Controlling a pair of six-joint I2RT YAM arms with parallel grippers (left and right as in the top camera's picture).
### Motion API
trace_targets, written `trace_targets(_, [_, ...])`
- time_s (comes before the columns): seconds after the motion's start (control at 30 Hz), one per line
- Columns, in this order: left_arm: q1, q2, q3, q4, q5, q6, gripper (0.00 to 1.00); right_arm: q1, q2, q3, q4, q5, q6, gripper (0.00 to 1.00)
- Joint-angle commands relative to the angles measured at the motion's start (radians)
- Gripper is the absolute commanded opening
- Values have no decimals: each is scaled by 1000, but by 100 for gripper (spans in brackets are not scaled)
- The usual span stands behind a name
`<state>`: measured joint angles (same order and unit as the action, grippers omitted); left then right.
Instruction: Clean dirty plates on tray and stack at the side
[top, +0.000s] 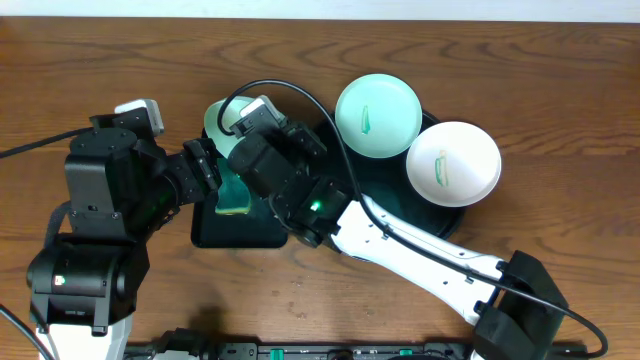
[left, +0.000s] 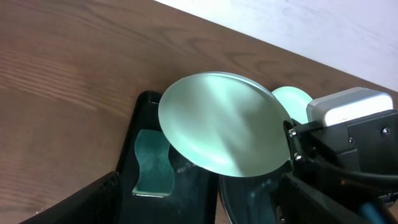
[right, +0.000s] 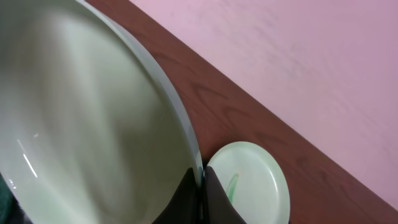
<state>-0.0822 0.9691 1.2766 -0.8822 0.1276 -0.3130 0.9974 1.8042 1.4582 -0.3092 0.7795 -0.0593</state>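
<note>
**Desk:** Where does the job stand?

**Operator:** First plate in hand, two waiting. My right gripper (right: 200, 186) is pinched tight on the rim of a pale mint-green round plate (right: 81, 112). It holds the plate tilted in the air just off the edge of the large round glossy black tray (top: 392, 180), above the small rectangular black tray (top: 235, 232) that sits just beside it. The plate's face shows no smear, and the whole of it is in view.

**Desk:** And the others?

**Operator:** A second mint-green plate (top: 377, 117) and a white round plate (top: 453, 163) lie side by side on the round tray. Each has a green streak at its centre. I can see no stack started anywhere beside the tray.

**Desk:** Your left side?

**Operator:** My left gripper (top: 207, 170) hangs with its jaws spread wide and nothing in them. It is over the far side of the rectangular tray from the round tray, near the green sponge (left: 152, 165) lying there.

**Desk:** Next move?

**Operator:** I judge this to be the handover of the plate to the left gripper. The left gripper needs to close on the tilted plate's rim and take the plate from the right. The right has to grip firm on that thin rim meanwhile. A rim hold could let the plate twist under pressure, so I would use a light touch.
</note>
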Motion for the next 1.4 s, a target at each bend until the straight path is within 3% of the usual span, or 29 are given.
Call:
trace_targets(0.0, [3,3,23,1,-12,10,80,8,-34,13,7,55,-10,1])
trace_targets(1.37, [3,3,23,1,-12,10,81,11,-34,13,-9,62,-9,1])
